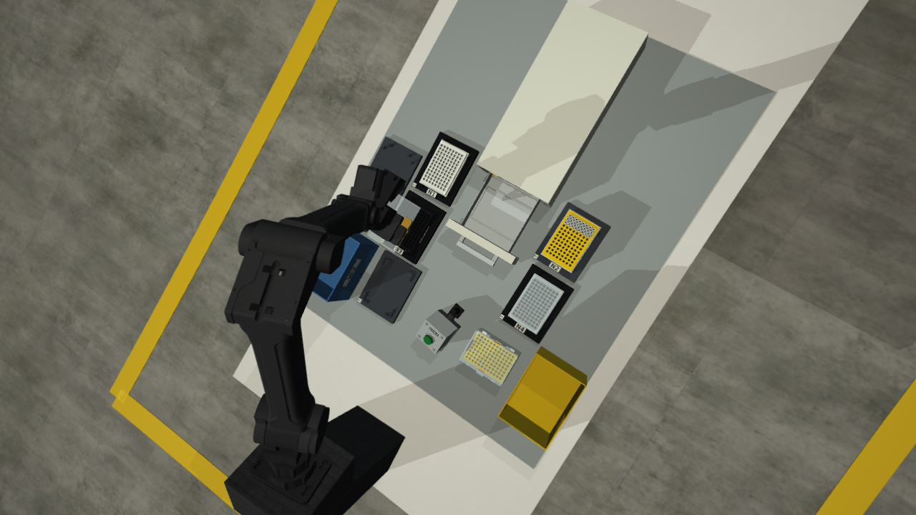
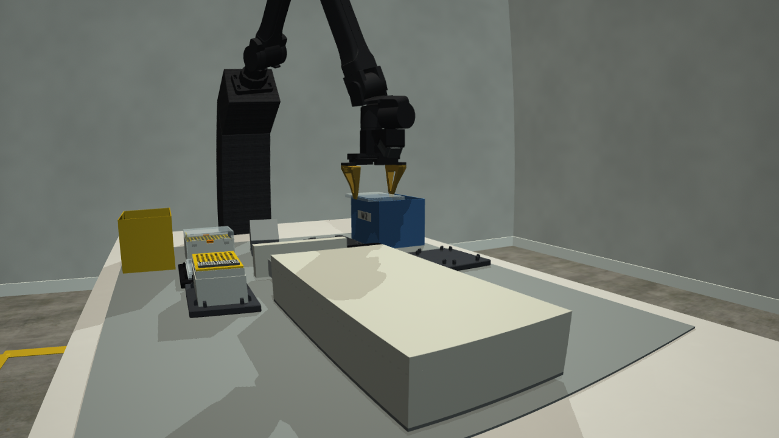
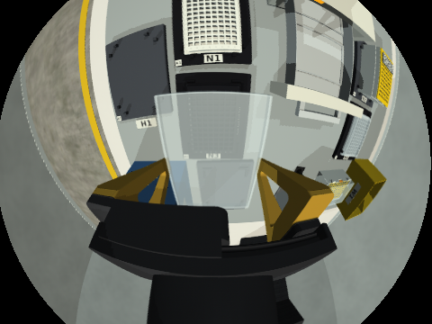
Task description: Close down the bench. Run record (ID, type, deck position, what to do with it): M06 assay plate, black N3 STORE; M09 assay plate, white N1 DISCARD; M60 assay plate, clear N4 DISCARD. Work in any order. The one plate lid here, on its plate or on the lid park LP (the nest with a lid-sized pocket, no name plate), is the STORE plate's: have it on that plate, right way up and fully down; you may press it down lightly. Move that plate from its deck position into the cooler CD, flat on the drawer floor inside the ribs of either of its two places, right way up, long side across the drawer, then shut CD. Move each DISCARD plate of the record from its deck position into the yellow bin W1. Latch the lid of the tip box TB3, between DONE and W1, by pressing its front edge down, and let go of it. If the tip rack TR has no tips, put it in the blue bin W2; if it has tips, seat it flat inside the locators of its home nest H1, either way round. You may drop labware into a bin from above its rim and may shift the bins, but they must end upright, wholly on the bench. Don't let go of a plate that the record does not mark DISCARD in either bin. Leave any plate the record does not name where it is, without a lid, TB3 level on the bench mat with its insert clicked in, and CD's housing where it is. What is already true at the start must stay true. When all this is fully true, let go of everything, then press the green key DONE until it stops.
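My gripper (image 1: 400, 216) (image 2: 373, 187) (image 3: 212, 163) is shut on the clear plate lid (image 1: 403, 205) (image 2: 377, 196) (image 3: 211, 132) and holds it level in the air. It hangs over the near end of the black plate (image 1: 426, 230) (image 3: 212, 85) at N3, which shows partly beneath the lid. The white plate (image 1: 441, 166) (image 3: 214, 21) lies at N1. The clear plate (image 1: 537, 302) lies at N4. The yellow tip rack (image 1: 569, 239) (image 2: 217, 260) stands at N2, with tips at one end. The tip box TB3 (image 1: 489, 355) (image 2: 207, 237) stands beside the yellow bin W1 (image 1: 544, 397) (image 2: 145, 239) (image 3: 366, 183).
The cooler CD (image 1: 563, 96) (image 2: 425, 305) has its drawer (image 1: 499, 214) (image 3: 319, 54) pulled open. The blue bin W2 (image 1: 346, 269) (image 2: 392, 223) stands under the arm. The lid park (image 1: 391, 285) and nest H1 (image 1: 396, 159) (image 2: 451, 257) (image 3: 139, 68) are bare. The green key DONE (image 1: 427, 338) sits near TB3.
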Controlling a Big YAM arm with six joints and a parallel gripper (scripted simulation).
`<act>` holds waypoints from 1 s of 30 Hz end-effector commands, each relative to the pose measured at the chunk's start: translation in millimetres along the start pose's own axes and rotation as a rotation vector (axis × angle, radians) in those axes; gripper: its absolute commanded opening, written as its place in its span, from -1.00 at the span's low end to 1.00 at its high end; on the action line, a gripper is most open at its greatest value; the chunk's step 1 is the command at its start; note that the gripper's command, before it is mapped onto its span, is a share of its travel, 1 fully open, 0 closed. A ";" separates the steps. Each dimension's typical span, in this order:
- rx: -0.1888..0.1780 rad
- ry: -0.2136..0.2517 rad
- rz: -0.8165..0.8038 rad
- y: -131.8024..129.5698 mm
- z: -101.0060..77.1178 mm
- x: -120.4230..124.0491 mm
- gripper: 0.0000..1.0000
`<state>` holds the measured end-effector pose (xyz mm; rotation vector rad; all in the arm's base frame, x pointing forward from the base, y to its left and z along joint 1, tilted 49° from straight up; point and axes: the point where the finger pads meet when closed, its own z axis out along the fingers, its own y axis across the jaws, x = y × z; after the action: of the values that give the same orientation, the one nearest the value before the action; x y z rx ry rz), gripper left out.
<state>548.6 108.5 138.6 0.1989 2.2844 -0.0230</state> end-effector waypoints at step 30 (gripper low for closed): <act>-0.001 -0.019 -0.001 -2.1 42.8 -9.9 -1.00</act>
<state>575.8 105.8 111.4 0.1985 2.2913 -0.0250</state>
